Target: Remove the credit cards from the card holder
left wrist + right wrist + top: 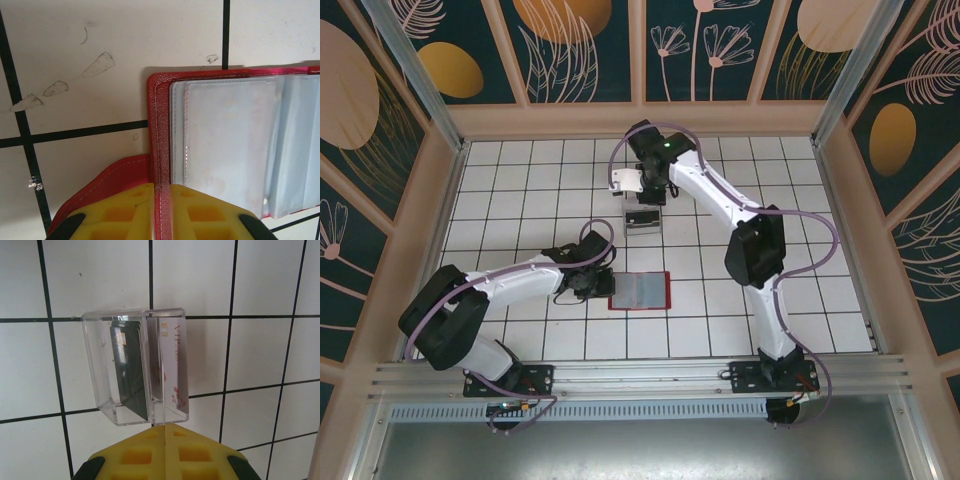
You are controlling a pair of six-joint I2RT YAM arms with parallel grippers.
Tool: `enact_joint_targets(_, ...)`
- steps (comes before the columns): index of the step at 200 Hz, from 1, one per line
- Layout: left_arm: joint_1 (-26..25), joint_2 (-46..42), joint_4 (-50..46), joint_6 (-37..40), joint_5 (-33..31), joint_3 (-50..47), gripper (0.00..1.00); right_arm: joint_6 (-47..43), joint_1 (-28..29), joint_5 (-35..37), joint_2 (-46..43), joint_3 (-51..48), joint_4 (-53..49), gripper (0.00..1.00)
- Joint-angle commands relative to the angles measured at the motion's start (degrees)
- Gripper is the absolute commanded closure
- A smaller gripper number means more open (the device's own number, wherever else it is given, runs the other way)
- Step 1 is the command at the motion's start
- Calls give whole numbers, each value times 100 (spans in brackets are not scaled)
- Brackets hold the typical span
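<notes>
Near done: card holder (159, 130) pockets look empty.
left gripper (161, 192) pinches its edge; right gripper (165, 432) closed above clear box (95, 360), 2 credit cards (131, 367) inside.

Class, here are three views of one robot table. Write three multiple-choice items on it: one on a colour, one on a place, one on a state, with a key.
1. What colour is the wallet's border?
A blue
B red
C green

2. Where do the cards stand?
A in the clear box
B in the wallet
C under the wallet

3. How is the left gripper?
A wide open
B shut on the box
C shut on the wallet's edge

Key:
1 B, a red rim frames the grey inside.
2 A, a dark card and a white card stand upright between the clear walls.
3 C, it pinches the red edge.
</notes>
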Motion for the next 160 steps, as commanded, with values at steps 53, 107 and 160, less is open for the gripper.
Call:
enact_joint_targets(53,-28,-100,-182,-209,-109,-2,83,-391,-43,-117,494,510,-231,100)
enact_joint_targets(107,-34,-85,-201,-214,-117,2,83,-396,-25,-221,657,511,-203,100)
enact_joint_targets(160,-33,-56,-214,-213,-132,13,83,-405,-17,-251,838,511,-154,100)
